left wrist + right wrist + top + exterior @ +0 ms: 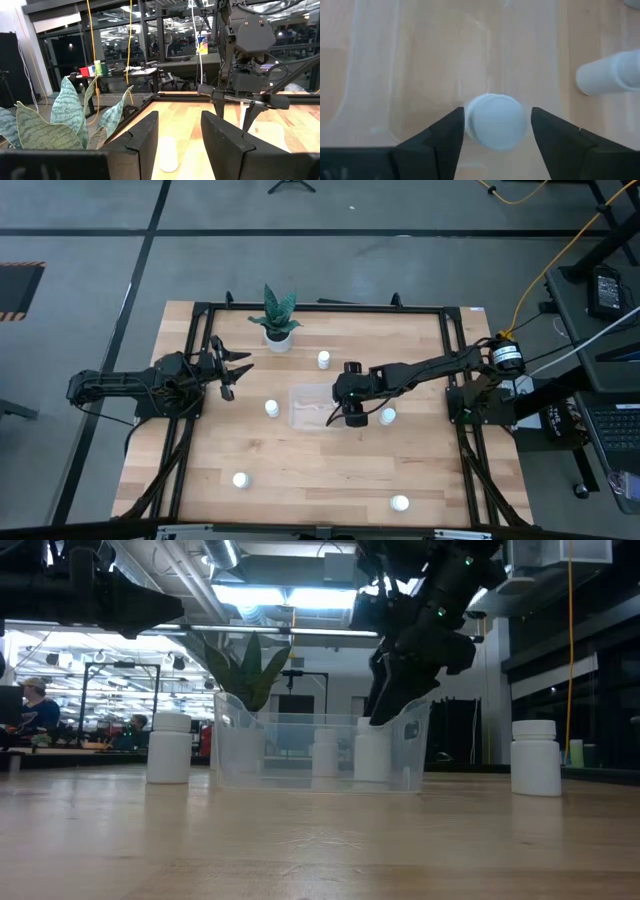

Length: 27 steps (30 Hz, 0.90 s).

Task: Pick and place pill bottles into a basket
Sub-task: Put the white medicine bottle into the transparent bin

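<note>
The basket [305, 395] is a clear, shallow container at the table's middle; its wall also shows in the low view [240, 755]. My right gripper [352, 412] points down over its right part. A white pill bottle [495, 121] stands upright on the basket floor [372, 752]. The open fingers [447, 137] stand on either side of its round top, with a narrow gap on one side. My left gripper [240, 370] is open and empty at the table's left, near the plant. Other bottles stand on the table: [324, 360], [271, 408], [388, 416]. My right gripper comes from above, pointing down, with one finger on each side of the bottle's round top [472, 117]. I cannot tell whether a finger touches it. The bottle stands upright on the basket floor.
A white pot with a green plant [277, 315] stands at the far edge. Two more bottles stand near the front edge [240, 479] [400, 503]. A black frame [200, 310] borders the table. One bottle [610, 75] stands just outside the basket's right wall.
</note>
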Each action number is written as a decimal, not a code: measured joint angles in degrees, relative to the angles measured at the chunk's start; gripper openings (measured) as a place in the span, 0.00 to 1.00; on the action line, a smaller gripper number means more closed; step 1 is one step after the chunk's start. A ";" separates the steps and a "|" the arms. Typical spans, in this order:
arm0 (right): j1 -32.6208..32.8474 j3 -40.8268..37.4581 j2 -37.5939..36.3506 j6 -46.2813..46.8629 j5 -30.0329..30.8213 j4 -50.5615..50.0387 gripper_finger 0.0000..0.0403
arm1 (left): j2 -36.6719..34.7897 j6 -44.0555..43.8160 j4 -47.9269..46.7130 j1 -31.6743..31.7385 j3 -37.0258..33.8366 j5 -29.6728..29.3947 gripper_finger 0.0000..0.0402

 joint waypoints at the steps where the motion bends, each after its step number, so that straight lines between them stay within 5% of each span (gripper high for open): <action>1: 0.01 0.86 0.00 0.00 0.74 -1.45 0.57 | 0.00 0.00 0.00 0.00 -0.02 0.00 0.36; 16: 0.72 7.18 -2.15 -3.30 2.03 -5.27 0.55 | -0.02 0.00 -0.31 0.00 -0.02 0.03 0.36; 23: 1.93 3.55 -12.44 -3.20 4.52 -4.00 0.31 | 0.00 2.92 -1.82 -0.02 -0.02 8.35 0.36; 27: 2.72 -5.56 -19.18 -3.31 4.95 7.04 0.14 | 0.11 2.13 -2.14 -0.13 -0.02 9.60 0.36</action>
